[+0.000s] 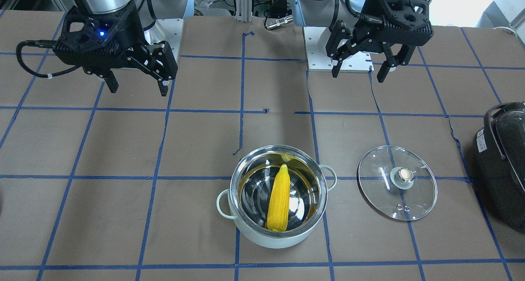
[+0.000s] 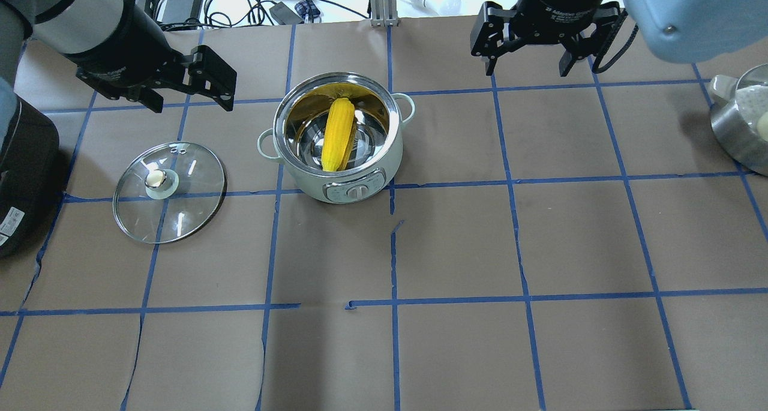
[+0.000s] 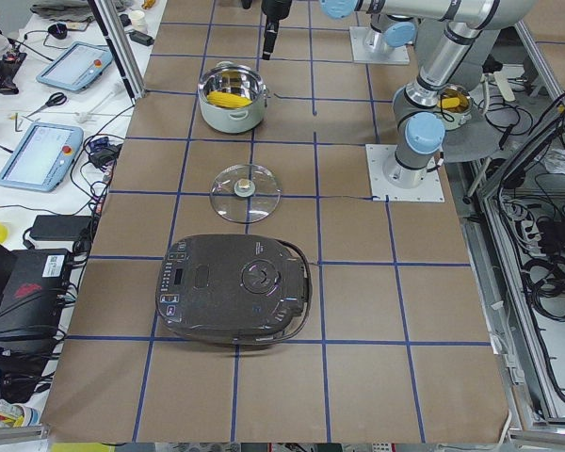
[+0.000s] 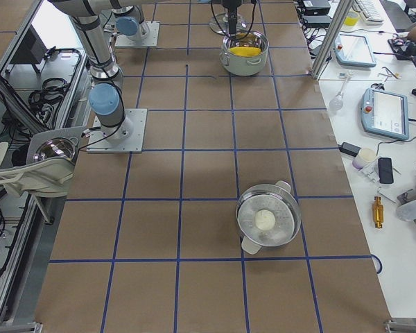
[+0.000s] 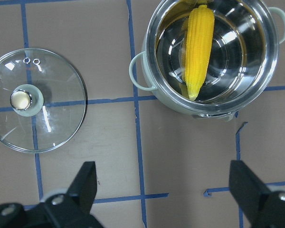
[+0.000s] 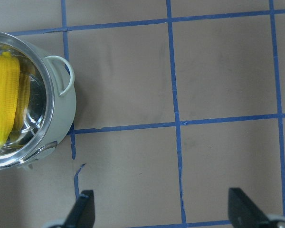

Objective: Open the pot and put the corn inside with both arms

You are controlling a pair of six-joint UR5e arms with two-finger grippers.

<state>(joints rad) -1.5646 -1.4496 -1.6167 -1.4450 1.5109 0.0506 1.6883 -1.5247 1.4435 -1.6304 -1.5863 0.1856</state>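
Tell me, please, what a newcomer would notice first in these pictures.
The bright yellow corn lies inside the open mint-green pot in the middle of the table. The glass lid lies flat beside it on the robot's left, knob up. The left gripper and the right gripper both hang open and empty above the table.

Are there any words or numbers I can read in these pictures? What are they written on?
"2F Adaptive", then blurred letters: white print on the black wrist above the right gripper.
White sticker on the black appliance: too small to read.
Front control panel of the pot: markings too blurred to read.
Nothing else is readable.
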